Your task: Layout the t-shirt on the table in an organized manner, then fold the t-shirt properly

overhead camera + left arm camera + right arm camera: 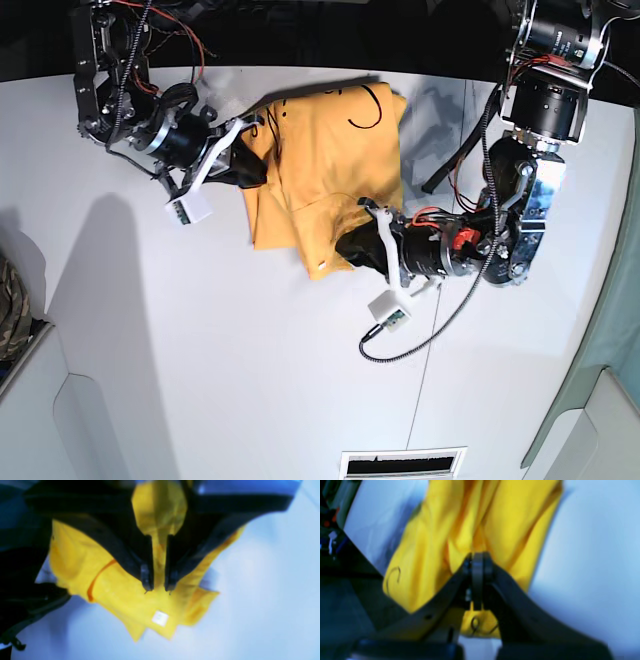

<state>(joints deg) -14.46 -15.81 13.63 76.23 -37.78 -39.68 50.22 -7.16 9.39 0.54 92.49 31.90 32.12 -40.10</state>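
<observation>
Two hands grip one t-shirt (325,165), a yellow-orange garment bunched and creased at the far middle of the white bench (200,370). In the base view the shirt lies between the two arms, its far edge carrying a thin black line print (365,110), its near edge sagging in folds toward the left arm.

Left hand (158,588): in its wrist view the two dark fingers (147,580) stand narrow, with a ridge of yellow cloth pinched between them. A small white label (160,617) shows on the fabric just below the fingertips, and an orange seam line (98,578) curves across the cloth to the left. In the base view this hand sits at the shirt's near right corner.

Right hand (478,562): its fingers are pressed together with cloth running down between them; yellow fabric spreads above and shows again below. Thin black curls of print (395,573) mark the cloth on the left. In the base view this hand meets the shirt's far left edge.

A camouflage-patterned cloth (12,310) lies at the left border, well apart from the shirt.
</observation>
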